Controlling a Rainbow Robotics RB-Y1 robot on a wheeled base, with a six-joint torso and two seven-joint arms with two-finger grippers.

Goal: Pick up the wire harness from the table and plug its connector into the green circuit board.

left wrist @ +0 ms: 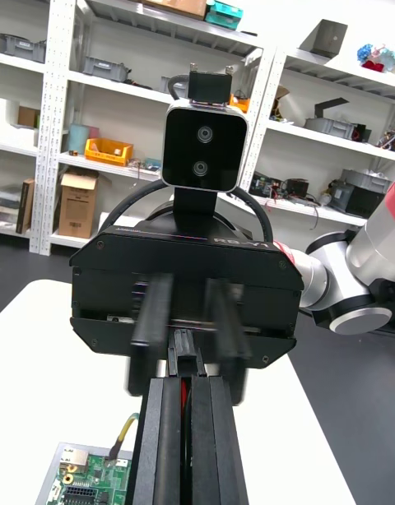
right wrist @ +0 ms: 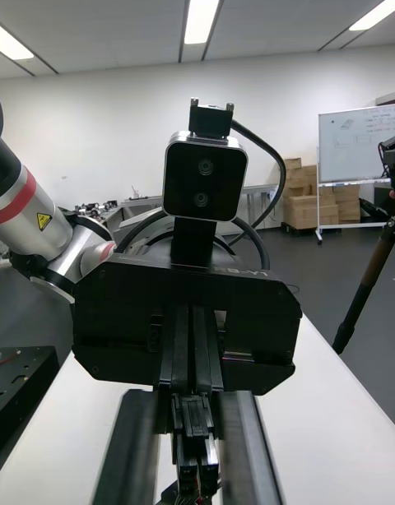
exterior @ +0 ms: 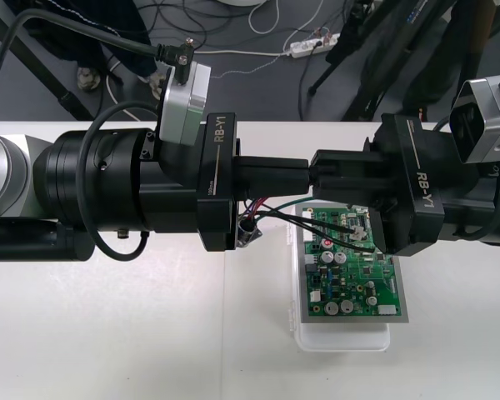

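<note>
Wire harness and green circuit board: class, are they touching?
Cannot tell. The front view shows the wire harness crossing over the green circuit board, but looking straight down hides any gap or contact.

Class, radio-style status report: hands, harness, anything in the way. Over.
Left hand shut, right hand open, tips meeting above board. Harness beneath, wires across board; plug seating unclear. No obstruction.

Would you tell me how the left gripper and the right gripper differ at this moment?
The left gripper has fingers shut on the wire harness; the right gripper has them open, straddling the left's. The left gripper enters from the left, the right gripper from the right. Both meet tip to tip above the far end of the green circuit board.
</note>
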